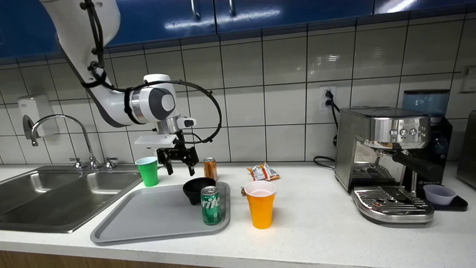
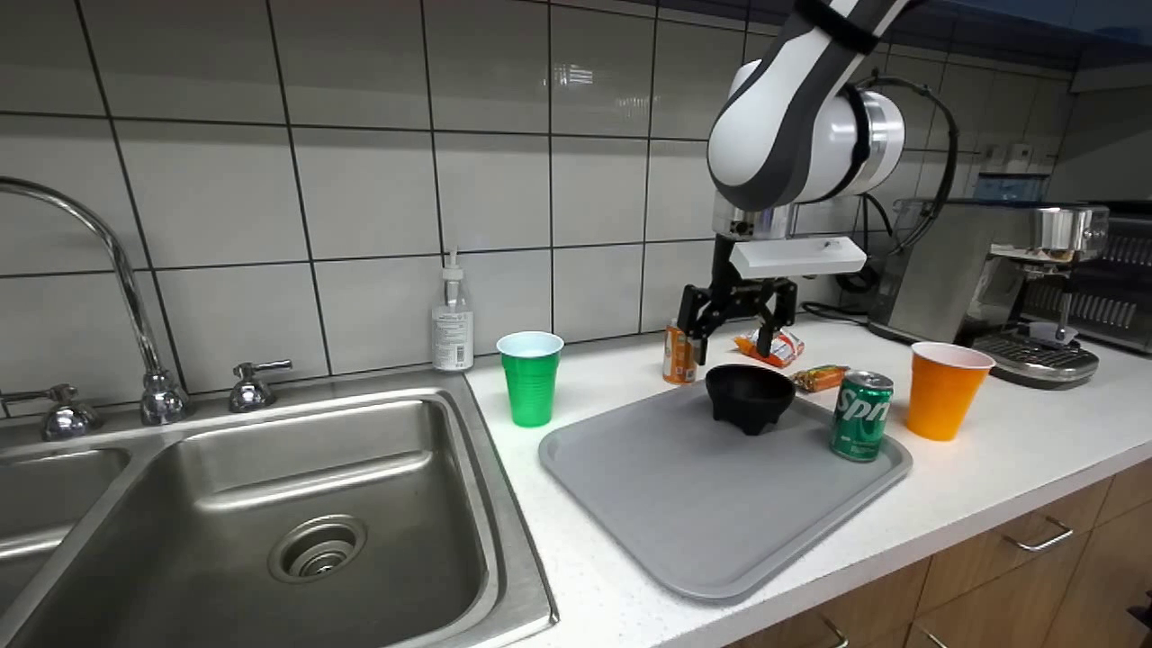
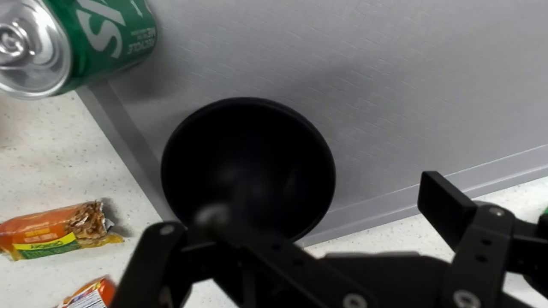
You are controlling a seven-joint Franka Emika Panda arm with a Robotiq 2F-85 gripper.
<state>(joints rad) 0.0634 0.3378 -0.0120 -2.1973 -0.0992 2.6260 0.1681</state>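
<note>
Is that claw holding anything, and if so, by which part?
Nothing is held: the gripper stands open and empty. The black bowl near it rests on the tray.

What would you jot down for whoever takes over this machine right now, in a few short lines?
Hand: open, holding nothing, close to the black bowl but apart from it.
On the gray tray: the bowl and the Sprite can.
On the counter: green cup, orange cup, orange can, snack bar, snack packet.
Done: bowl and Sprite can stand upright on the tray; the hand is by the bowl.
Left: bowl not yet gripped; its inside is too dark to judge.
</note>
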